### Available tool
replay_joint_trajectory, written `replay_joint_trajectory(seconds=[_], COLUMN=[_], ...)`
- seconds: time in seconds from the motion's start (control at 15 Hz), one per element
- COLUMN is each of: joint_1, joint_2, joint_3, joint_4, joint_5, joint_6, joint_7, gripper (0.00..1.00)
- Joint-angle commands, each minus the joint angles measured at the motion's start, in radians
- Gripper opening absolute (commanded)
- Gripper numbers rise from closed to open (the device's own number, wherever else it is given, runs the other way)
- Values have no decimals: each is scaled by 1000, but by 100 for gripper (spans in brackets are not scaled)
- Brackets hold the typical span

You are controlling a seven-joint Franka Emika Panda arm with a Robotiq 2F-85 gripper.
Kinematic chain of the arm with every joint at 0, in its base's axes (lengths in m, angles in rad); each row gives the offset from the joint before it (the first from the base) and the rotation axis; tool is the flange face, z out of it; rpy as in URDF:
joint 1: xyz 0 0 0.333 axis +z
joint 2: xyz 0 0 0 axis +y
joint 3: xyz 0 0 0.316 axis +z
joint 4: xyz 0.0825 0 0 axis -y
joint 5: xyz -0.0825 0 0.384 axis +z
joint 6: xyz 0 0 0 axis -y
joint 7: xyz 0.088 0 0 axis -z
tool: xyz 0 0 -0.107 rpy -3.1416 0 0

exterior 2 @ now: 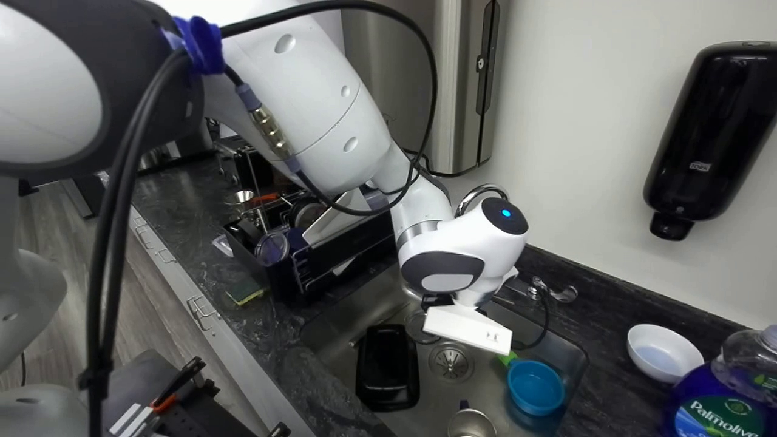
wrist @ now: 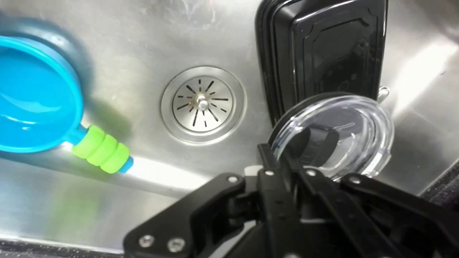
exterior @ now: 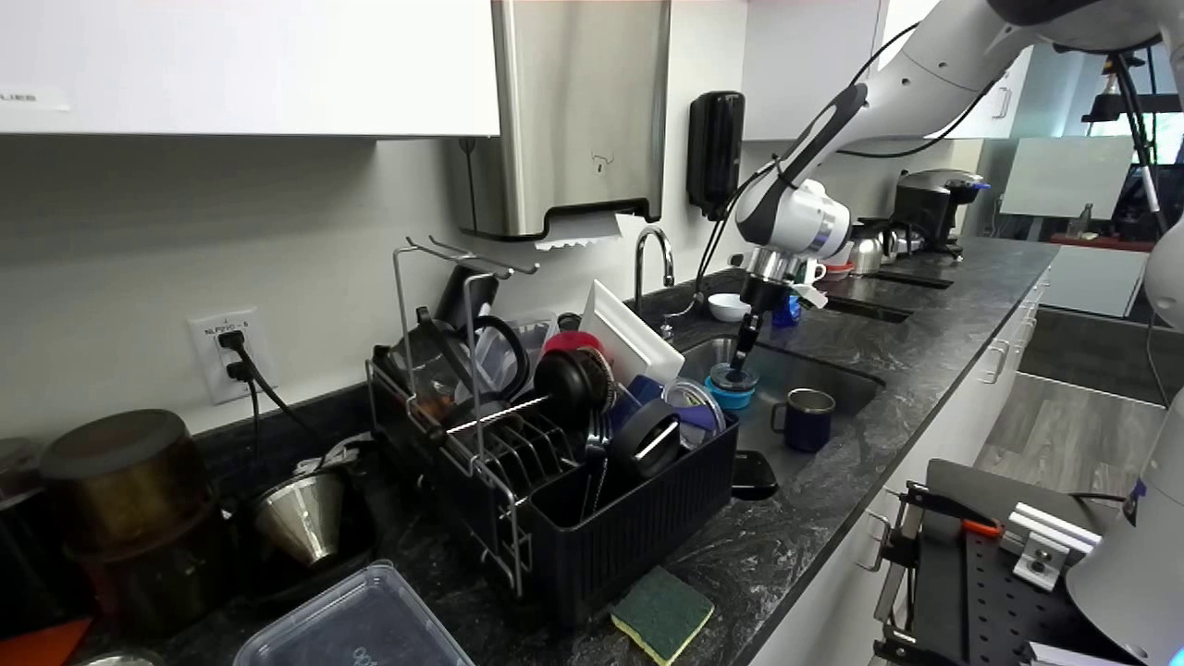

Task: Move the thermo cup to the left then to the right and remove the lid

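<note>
The thermo cup, a dark navy cup (exterior: 803, 421) with a handle and a metal rim, stands upright in the sink with its top uncovered. Its round mouth (exterior 2: 471, 423) shows at the bottom of an exterior view; the wrist view does not show it. A clear round lid (wrist: 353, 134) hangs above the sink floor. My gripper (wrist: 275, 154) is shut on the lid's rim, one finger outside the rim and one inside. In an exterior view the lid (exterior: 740, 378) appears under the fingertips, apart from the cup.
A black container (wrist: 322, 46) lies in the sink (wrist: 200, 157) partly below the lid. A blue toy pan (exterior 2: 535, 386) with a green handle is near the drain (wrist: 202, 104). A full black dish rack (exterior: 629, 541) borders the sink; the faucet (exterior: 654, 236) rises behind it.
</note>
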Motion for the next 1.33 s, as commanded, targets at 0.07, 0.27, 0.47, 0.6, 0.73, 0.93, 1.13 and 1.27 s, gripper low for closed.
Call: replay_joint_trajectory(seconds=[0.07, 0.27, 0.47, 0.6, 0.73, 0.93, 1.13, 1.27], joint_1=[65, 86, 93, 106, 106, 106, 106, 106], joint_2=[15, 36, 56, 65, 70, 70, 70, 70], joint_3=[-70, -95, -101, -115, -114, -114, -114, -114], joint_4=[-5, -24, -32, -23, -22, -22, -22, -22], joint_5=[37, 39, 51, 55, 68, 69, 69, 69], joint_6=[-53, -53, -52, -50, -50, -50, -50, -50], joint_7=[-46, -57, -70, -53, -64, -65, -65, -65], gripper=[2, 2, 2, 8, 8, 8, 8, 8])
